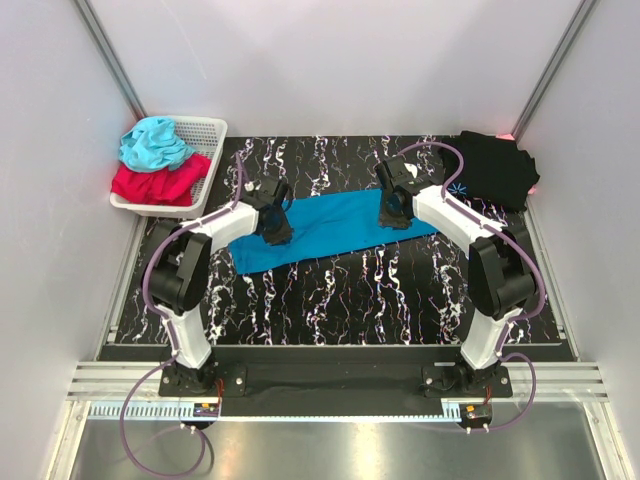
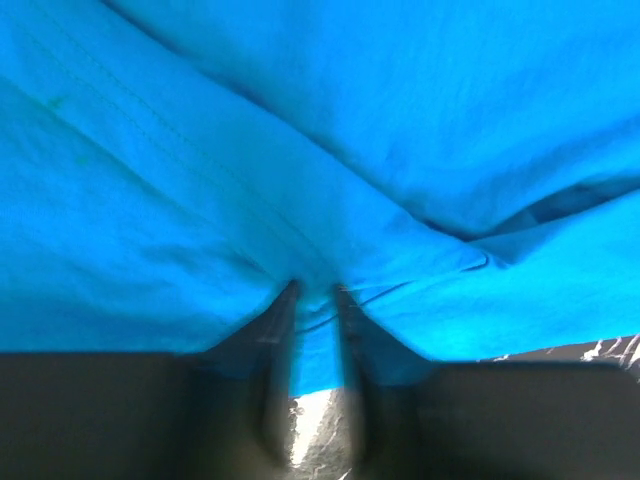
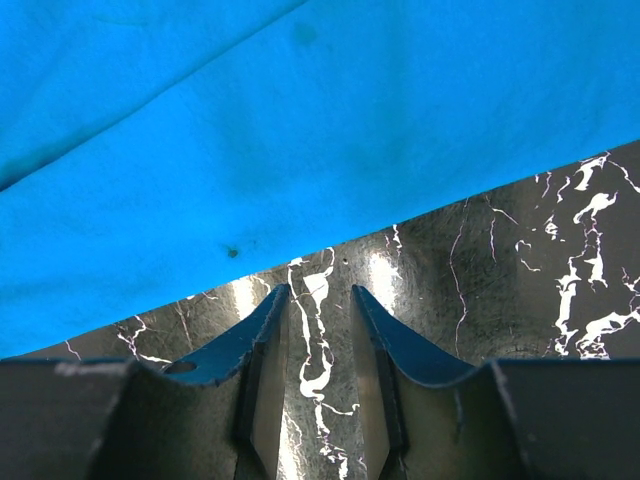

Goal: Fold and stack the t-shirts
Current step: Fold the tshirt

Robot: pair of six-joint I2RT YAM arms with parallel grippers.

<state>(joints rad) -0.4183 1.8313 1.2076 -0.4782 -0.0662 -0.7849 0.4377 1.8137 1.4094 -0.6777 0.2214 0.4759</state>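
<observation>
On the table (image 1: 400, 290), blue t-shirt (image 1: 330, 225) lies mid-scene, a long strip running left to right. Far right corner: black t-shirt (image 1: 495, 165), folded. My left gripper (image 2: 315, 300) is closing on the blue cloth near its left end. My right gripper (image 3: 320, 300) gapes, empty, over the cloth's front edge, short of the right end.

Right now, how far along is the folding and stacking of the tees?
Done: the black tee looks folded at the far right corner. In hand: the blue tee lies as a long band across the middle. The left gripper straddles its edge, grip unclear, and the right gripper is open over its front edge. Left: finish folding blue, stack it on black. More cloth sits in the basket.
</observation>
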